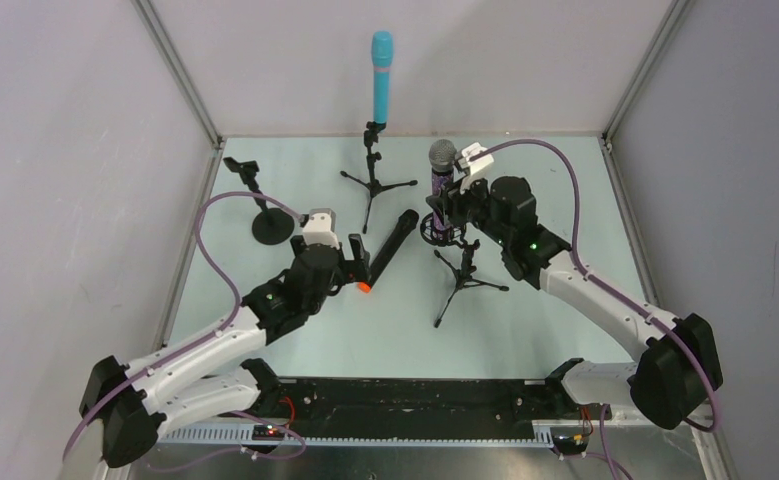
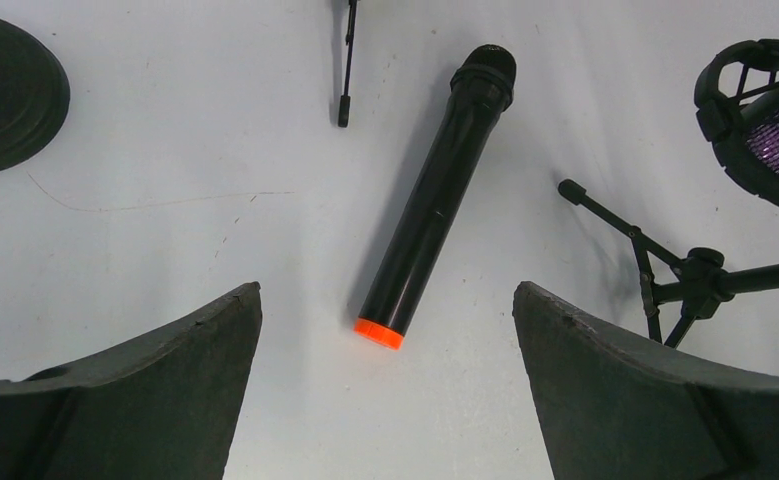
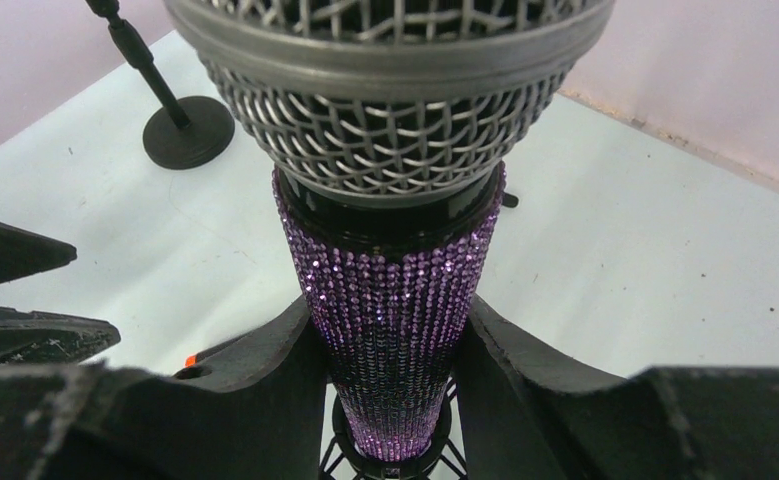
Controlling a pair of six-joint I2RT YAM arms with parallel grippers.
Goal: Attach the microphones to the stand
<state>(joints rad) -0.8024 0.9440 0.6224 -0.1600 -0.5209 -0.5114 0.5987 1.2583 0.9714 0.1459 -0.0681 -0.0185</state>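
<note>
**A:** What did we find at each claw?

**B:** Our right claw (image 3: pixel 390 340) gripped the faceted purple glitter microphone (image 3: pixel 390 270) below its silver mesh head (image 3: pixel 385 100). The tail sat in the black cradle ring (image 3: pixel 390 468). We judged a straight, upright push best.

**A:** And the left?

**B:** The left claw (image 2: pixel 387 290) gaped wide above the black microphone (image 2: pixel 435 190), which lay flat on the matte desk (image 2: pixel 165 250), its orange end (image 2: pixel 378 332) nearest. The smooth barrel may roll, so we would close across its middle. The turquoise microphone (image 1: pixel 381 75) stood clipped upright at the back.
</note>
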